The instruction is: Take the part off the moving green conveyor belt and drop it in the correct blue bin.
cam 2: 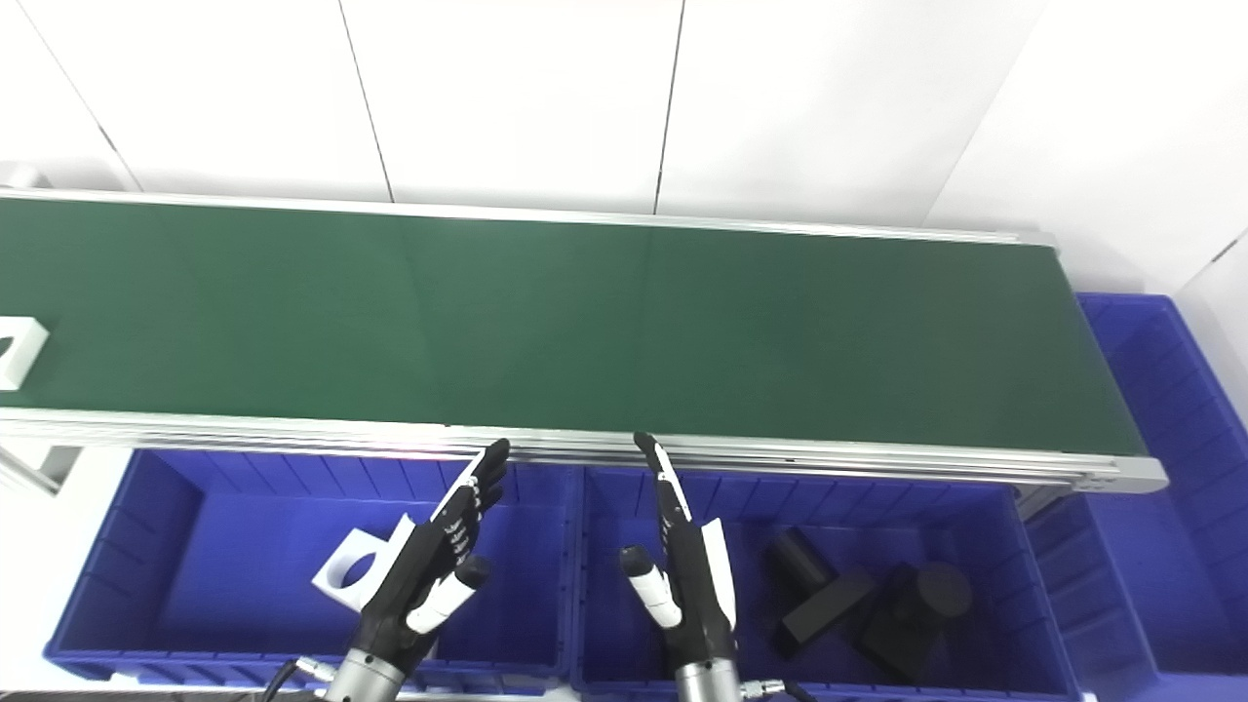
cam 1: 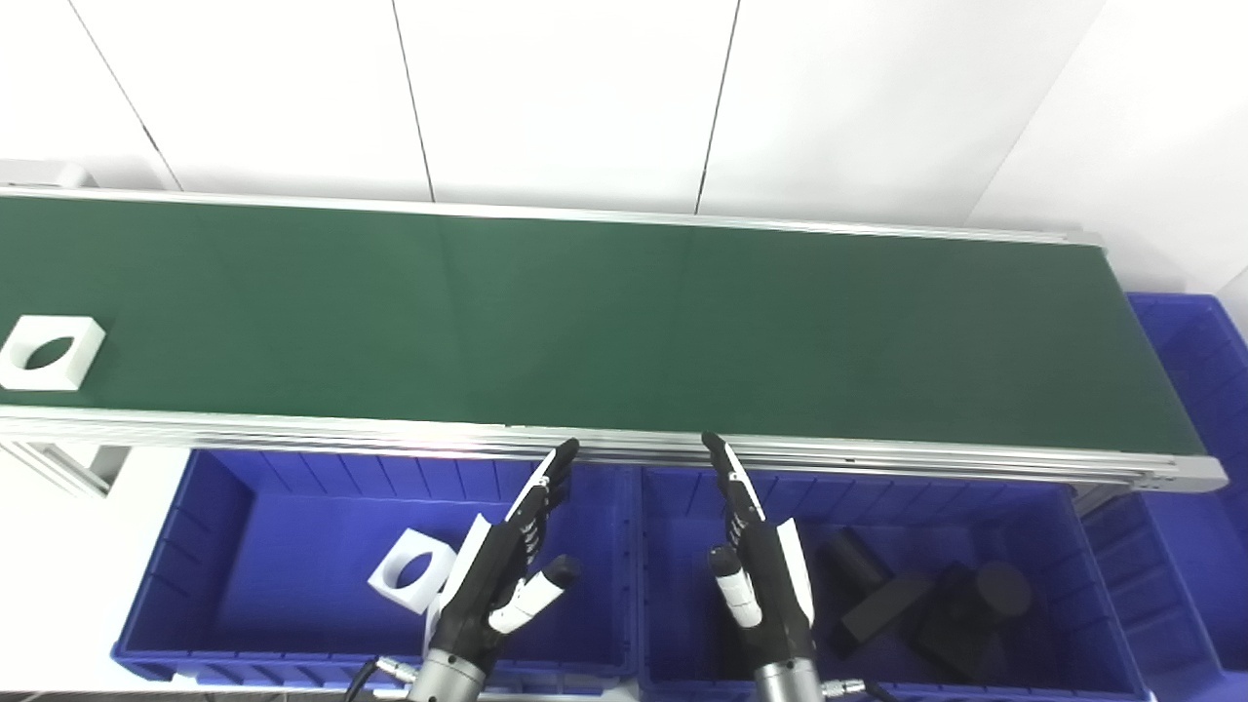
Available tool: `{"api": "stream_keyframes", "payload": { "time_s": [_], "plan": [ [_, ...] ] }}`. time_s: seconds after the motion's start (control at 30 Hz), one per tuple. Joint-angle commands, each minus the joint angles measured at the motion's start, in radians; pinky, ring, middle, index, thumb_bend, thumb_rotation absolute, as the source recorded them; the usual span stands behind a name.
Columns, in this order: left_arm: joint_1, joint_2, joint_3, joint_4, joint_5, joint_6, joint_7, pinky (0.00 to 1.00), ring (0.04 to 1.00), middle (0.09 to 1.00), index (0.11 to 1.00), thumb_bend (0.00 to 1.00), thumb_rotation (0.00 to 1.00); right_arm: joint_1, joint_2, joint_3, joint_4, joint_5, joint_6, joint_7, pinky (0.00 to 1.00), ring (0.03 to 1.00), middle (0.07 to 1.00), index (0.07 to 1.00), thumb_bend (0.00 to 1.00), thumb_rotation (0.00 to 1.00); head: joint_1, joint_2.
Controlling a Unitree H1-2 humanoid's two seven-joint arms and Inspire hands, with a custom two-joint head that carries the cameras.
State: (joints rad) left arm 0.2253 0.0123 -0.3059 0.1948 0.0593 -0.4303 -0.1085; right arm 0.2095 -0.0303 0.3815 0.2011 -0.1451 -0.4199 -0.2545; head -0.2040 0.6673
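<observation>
Both the left hand (cam 1: 497, 580) and right hand (cam 1: 760, 565) hover splayed, empty, below the green belt (cam 1: 585, 322).

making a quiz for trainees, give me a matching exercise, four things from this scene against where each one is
Things:
1. white part
2. second white part
3. black parts
4. right hand

Places:
A. in the left blue bin
B. on the conveyor belt, far left
C. above the middle blue bin
D. lying in the middle blue bin

Pairs: 1-B, 2-A, 3-D, 4-C
</observation>
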Motion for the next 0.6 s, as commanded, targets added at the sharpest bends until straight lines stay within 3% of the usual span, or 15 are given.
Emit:
{"api": "stream_keyframes", "payload": {
  "time_s": [0.0,0.57],
  "plan": [
    [-0.019,-0.001,-0.009,-0.022,0.011,-0.039,0.015,1.00,1.000,1.000,0.960,0.87,0.84,-0.009,0.003,0.003,-0.020,-0.002,-0.049,0.000,1.00,1.000,0.987,0.957,0.92,1.00,0.002,-0.001],
    [-0.030,0.005,-0.037,-0.043,0.015,-0.039,0.061,1.00,1.000,0.999,0.960,0.86,0.86,-0.001,0.009,0.001,-0.016,0.005,-0.050,0.004,1.00,1.000,0.985,0.946,0.92,0.99,0.005,-0.006]
  ]
}}
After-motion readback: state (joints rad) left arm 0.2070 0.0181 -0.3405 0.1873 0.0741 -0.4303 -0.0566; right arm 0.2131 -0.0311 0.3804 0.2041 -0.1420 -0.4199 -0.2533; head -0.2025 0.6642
